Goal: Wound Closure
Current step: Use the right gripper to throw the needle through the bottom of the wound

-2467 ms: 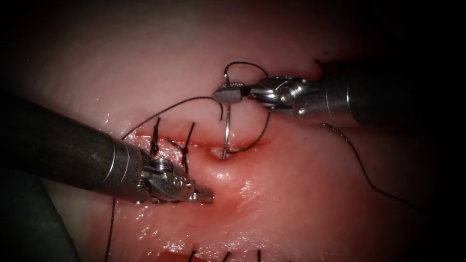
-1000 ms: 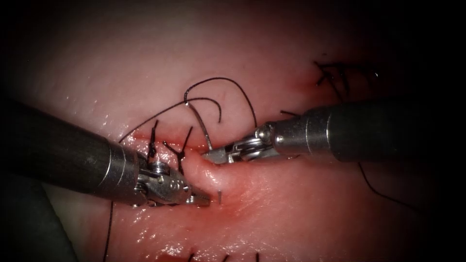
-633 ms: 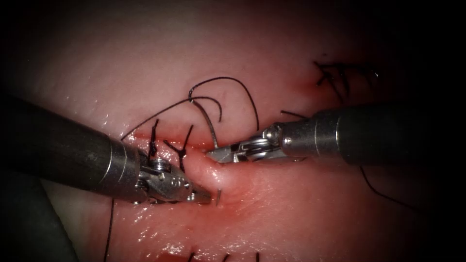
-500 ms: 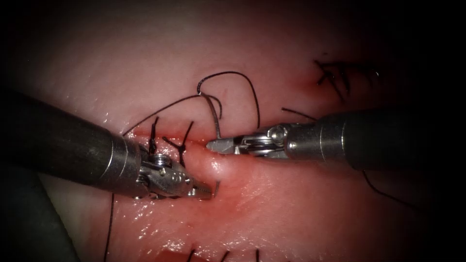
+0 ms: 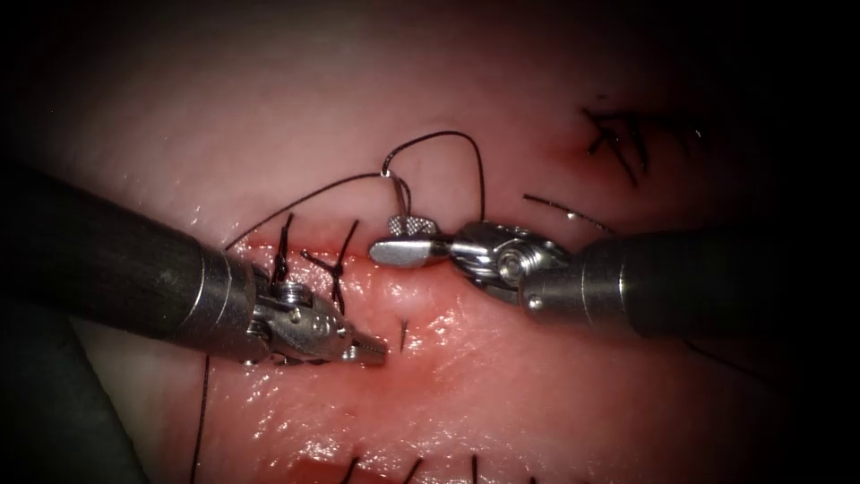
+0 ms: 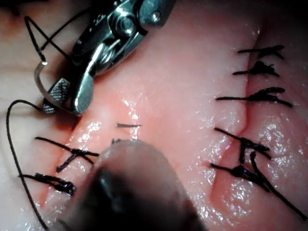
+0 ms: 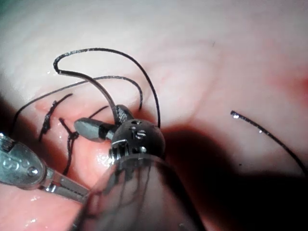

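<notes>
Right tool [image 5: 405, 240]: 2.5 s ago gripped the needle's rear above the cut; it came down to the cut as the needle was driven, and its jaws now gape around the needle's rear part
Needle [image 5: 399, 193]: was upright with its point at the cut; now threaded through the tissue [image 5: 537, 376], tip [image 5: 403, 333] out below the cut, beside the left tool [image 5: 376, 352]
Tissue ridge: raised 1.0 s ago, now flatter
Thread [image 5: 448, 139]: loop shifted right
</notes>
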Robot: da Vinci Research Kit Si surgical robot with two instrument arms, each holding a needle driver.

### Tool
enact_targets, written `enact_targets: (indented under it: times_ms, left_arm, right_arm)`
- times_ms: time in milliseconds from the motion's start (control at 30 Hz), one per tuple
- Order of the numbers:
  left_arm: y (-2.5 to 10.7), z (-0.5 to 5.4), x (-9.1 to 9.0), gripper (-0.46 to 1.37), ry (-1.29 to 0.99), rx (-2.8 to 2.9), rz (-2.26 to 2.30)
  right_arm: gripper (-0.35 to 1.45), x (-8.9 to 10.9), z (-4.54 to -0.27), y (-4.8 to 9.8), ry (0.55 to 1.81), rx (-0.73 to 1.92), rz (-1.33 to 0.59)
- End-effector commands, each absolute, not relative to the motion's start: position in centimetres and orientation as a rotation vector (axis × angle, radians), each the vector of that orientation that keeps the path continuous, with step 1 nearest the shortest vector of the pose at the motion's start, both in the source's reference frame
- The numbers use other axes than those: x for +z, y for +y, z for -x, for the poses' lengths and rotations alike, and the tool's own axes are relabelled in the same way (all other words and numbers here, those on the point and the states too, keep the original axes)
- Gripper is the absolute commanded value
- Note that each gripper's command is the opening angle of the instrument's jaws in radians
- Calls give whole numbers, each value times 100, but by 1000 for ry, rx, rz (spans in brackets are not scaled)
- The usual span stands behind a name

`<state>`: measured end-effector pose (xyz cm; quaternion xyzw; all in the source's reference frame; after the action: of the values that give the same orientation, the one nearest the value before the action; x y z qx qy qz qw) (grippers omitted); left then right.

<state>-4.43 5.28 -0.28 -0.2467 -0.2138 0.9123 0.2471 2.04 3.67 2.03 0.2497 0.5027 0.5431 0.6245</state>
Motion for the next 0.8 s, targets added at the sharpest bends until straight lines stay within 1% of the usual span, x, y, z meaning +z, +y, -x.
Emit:
enact_targets:
  times_ms: [33, 67, 100, 200, 267, 300, 333, 367, 633, 700, 733, 800]
  left_arm:
    - [528, 443, -28, -35, -594, 2487, 676]
    - [527, 443, -28, -35, -594, 2487, 676]
    - [528, 443, -28, -35, -594, 2487, 676]
    - [527, 443, -28, -35, -594, 2487, 676]
    - [527, 443, -28, -35, -594, 2487, 677]
    - [527, 443, -28, -35, -594, 2487, 677]
    - [527, 443, -28, -35, -594, 2487, 677]
    - [527, 443, -28, -35, -594, 2487, 677]
    - [524, 443, -27, -35, -591, 2490, 678]
    - [524, 443, -26, -35, -592, 2484, 676]
    - [524, 443, -26, -35, -592, 2484, 676]
    - [524, 443, -26, -35, -593, 2485, 676]
  right_arm:
    - [108, 206, -202, 368, 1176, 1218, -532]
    - [111, 207, -200, 376, 1204, 1201, -505]
    - [111, 207, -200, 377, 1205, 1191, -499]
    - [107, 206, -201, 385, 1223, 1155, -485]
    - [110, 203, -204, 390, 1228, 1125, -460]
    - [107, 202, -205, 393, 1242, 1109, -456]
    - [99, 201, -206, 395, 1254, 1087, -456]
    - [97, 200, -207, 397, 1270, 1079, -460]
    - [96, 201, -213, 416, 1285, 1017, -384]
    - [92, 203, -216, 420, 1288, 983, -346]
    - [88, 204, -217, 421, 1287, 980, -340]
    - [61, 205, -219, 422, 1282, 979, -341]
